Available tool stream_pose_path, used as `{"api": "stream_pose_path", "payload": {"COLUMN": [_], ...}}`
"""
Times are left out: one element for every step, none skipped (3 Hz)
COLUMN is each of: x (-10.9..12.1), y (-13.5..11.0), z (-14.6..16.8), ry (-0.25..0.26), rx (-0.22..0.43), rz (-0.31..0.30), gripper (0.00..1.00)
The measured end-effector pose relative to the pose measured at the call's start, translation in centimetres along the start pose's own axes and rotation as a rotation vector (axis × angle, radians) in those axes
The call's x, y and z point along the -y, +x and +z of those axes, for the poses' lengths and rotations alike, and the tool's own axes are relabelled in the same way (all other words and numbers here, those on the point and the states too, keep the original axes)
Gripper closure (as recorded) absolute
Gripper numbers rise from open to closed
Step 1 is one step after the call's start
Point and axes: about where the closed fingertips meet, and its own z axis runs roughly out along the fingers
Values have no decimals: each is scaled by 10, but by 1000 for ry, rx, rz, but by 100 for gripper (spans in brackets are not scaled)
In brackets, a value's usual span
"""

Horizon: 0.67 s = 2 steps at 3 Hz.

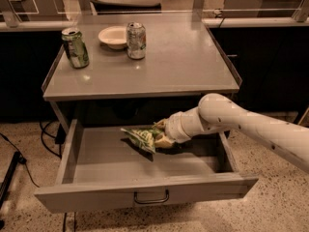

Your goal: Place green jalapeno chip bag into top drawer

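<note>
Over the open top drawer (106, 162), the tool (159, 138) is releasing the green jalapeno chip bag (139, 138), which lies on the drawer floor; a late release could be dragging it back out.

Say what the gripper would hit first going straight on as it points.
The gripper, in the drawer releasing the bag, points picture-left: probably the far side wall, depth unclear.

Top drawer (145, 197) open below the table (183, 66). Gripper (159, 138) in from the right, releasing chip bag (141, 139) in drawer's middle. Tabletop back-left, L to R: can (75, 47), bowl (113, 36), 2nd can (136, 40).
</note>
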Motion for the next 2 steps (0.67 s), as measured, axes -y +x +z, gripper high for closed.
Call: {"api": "stream_pose_path", "payload": {"x": [0, 0], "y": [0, 0], "z": [0, 0], "ry": [0, 0], "rx": [0, 0], "rz": [0, 0], "gripper": [0, 0]}}
